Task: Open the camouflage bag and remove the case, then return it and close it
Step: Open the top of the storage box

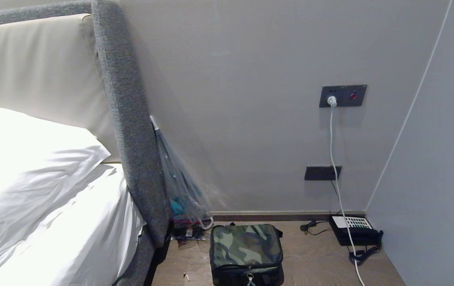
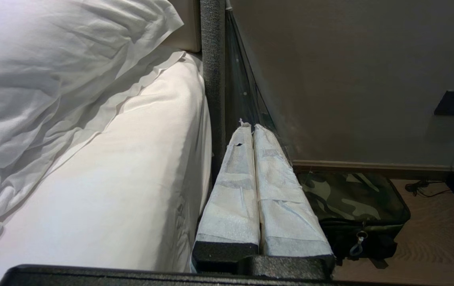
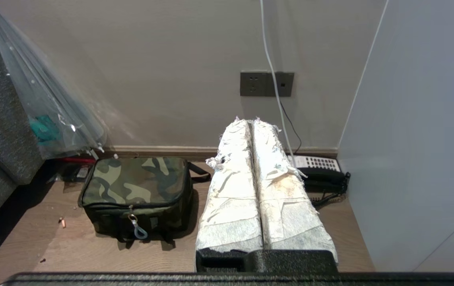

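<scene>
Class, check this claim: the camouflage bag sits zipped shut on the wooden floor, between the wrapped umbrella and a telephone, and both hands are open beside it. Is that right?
Not quite. Both hands are shut: the left hand and right hand each show fingers pressed together in their wrist views. The rest holds: the bag sits zipped on the floor between the umbrella and the telephone, as the head view shows.

A: How's the light?
B: Dim and even on the wall (image 1: 251, 119), but the pillow (image 1: 24, 159) at nine o'clock glares white, its detail washed out.
A: Shadows?
B: Soft ones under the camouflage bag (image 3: 135, 186) and beside the headboard (image 1: 131, 131).
A: Sharpness?
B: Slightly soft; the left wrist view is darkest.
</scene>
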